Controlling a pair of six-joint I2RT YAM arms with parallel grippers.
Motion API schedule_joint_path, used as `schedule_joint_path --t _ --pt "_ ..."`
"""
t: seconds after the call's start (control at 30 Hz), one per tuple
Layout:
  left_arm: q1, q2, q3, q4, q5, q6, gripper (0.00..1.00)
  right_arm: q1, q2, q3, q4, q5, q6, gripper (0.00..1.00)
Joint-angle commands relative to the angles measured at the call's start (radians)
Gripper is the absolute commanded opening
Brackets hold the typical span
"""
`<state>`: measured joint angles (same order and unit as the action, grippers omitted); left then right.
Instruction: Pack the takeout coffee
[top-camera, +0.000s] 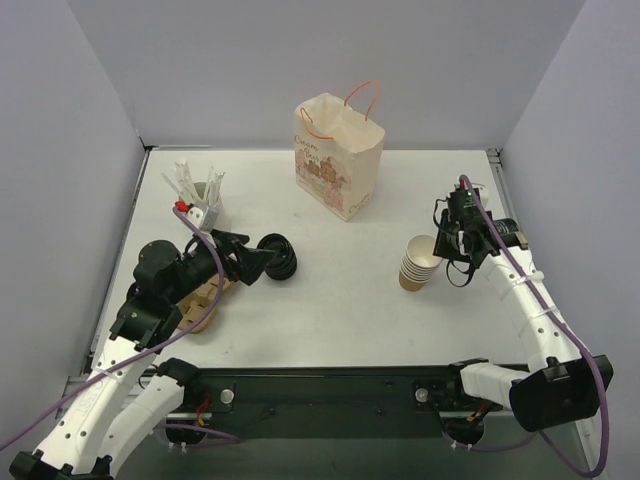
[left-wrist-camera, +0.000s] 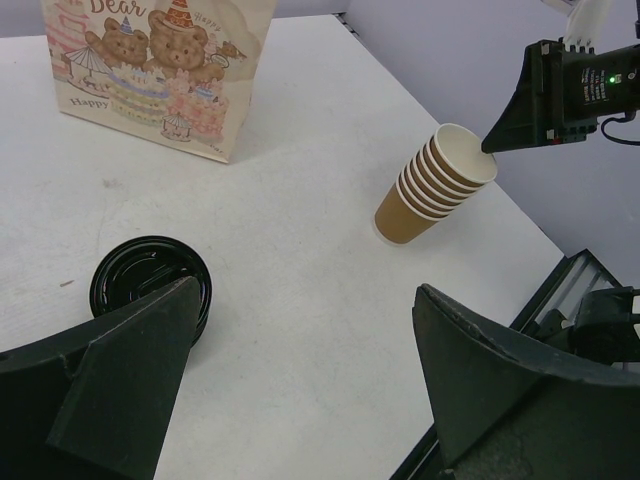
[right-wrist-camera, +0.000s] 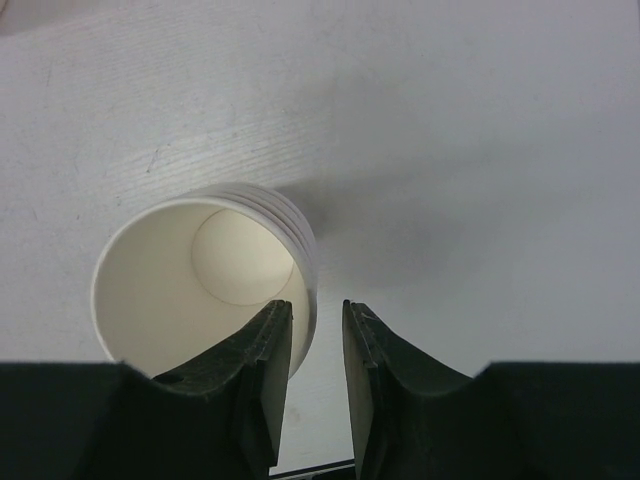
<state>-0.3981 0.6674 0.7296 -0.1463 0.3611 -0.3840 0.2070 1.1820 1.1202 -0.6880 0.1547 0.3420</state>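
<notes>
- Bright, even light from overhead washes the white table (top-camera: 330, 300) in all three views.
- A soft grey shadow spreads right of the cups (right-wrist-camera: 200, 280) in the right wrist view.
- Along the bottom edge there, the fingers (right-wrist-camera: 260, 400) are dark and slightly blurred.

Counter (top-camera: 340, 310): white, flat, walled on three sides.
- Rear centre: paper gift bag (top-camera: 338, 160), teddy-bear print, upright, red cord handles.
- Right: stack of brown paper cups (top-camera: 418, 265), lidless, upright.
- Left of centre: stack of black lids (top-camera: 280, 258).
- Far left: container of white utensils (top-camera: 200, 195); just nearer, brown cardboard tray (top-camera: 205, 300), partly hidden.
</notes>
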Motion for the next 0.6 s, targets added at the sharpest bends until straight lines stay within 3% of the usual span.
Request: schedule_joint_path --t 0.0,0.57 --pt "-0.004 -0.011 0.001 0.037 -0.010 0.013 0.97 -0.017 0.013 -0.017 0.015 0.002 -0.003 0.27" --pt "-0.005 -0.006 -0.001 0.040 -0.004 0.013 0.97 -0.023 0.024 -0.034 0.041 -0.021 0.002 0.21"
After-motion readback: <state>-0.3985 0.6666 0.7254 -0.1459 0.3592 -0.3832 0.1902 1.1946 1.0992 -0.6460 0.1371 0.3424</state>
